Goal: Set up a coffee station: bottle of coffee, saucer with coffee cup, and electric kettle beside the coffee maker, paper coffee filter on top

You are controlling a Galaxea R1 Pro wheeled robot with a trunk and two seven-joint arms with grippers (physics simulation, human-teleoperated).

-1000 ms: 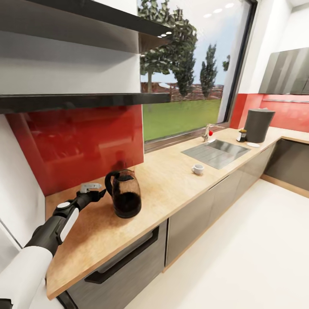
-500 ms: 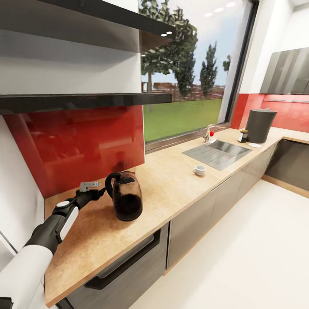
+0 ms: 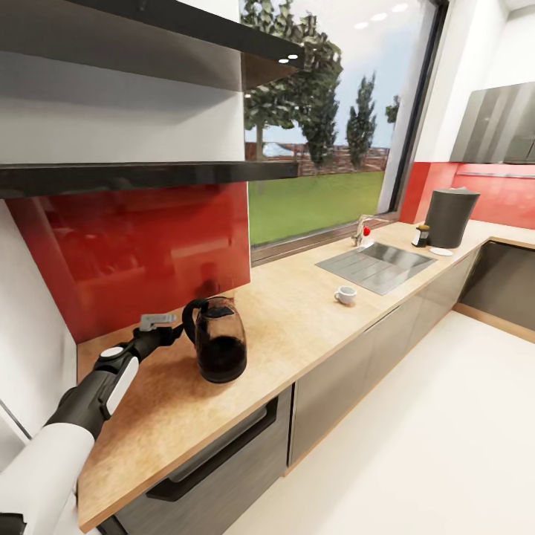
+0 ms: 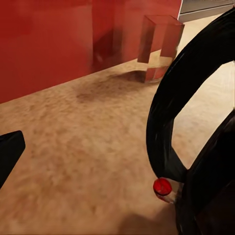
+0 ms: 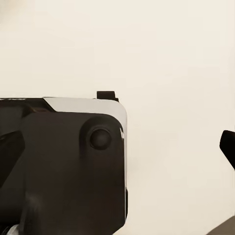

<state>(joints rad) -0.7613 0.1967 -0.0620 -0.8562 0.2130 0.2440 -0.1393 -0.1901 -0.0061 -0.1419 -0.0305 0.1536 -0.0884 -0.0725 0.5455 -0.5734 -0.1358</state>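
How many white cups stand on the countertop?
1. The coffee cup stands alone on the countertop, in front of the sink, between the electric kettle and the coffee maker. Others may be hidden.

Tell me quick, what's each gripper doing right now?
Left gripper: open, at the electric kettle handle, not gripping.
Right gripper: cannot tell.
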